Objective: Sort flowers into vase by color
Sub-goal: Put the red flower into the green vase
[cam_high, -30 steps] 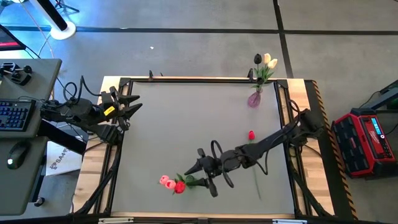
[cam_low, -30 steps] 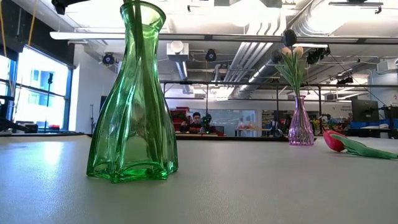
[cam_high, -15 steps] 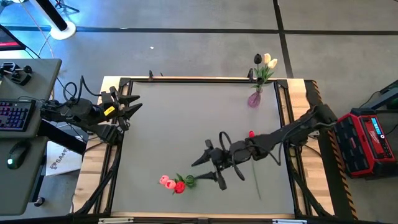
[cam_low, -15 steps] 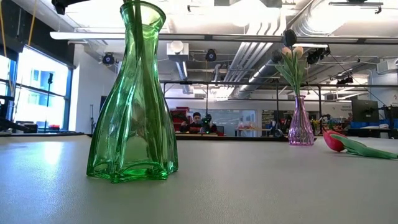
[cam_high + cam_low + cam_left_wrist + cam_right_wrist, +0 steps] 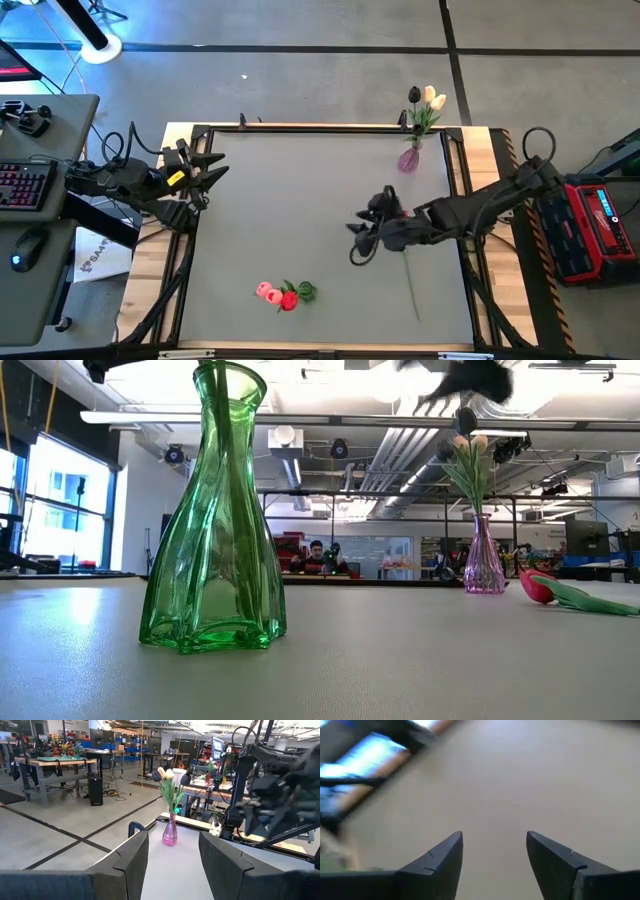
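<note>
A green glass vase (image 5: 305,291) stands near the table's near edge, with pink and red tulip heads (image 5: 275,295) showing beside it from above; in the low view the green vase (image 5: 215,520) is close to the camera. A small purple vase (image 5: 409,160) at the far right holds cream and near-black tulips (image 5: 427,98). One red tulip (image 5: 540,588) lies flat on the table; from above its stem (image 5: 411,287) shows and my right arm covers its head. My right gripper (image 5: 355,243) hovers open over bare table (image 5: 495,845). My left gripper (image 5: 213,166) waits open at the left edge.
The table (image 5: 290,200) is a grey mat inside a dark frame with wooden borders. A desk with a keyboard (image 5: 25,185) stands to the left, and a red case (image 5: 590,230) to the right. A person (image 5: 316,557) sits far off in the room behind the table.
My right gripper has drawn back from beside the green vase, moving toward the table's right and far side, so that it now shows blurred at the top of the low view. It has stayed open. The vases and flowers have not moved.
</note>
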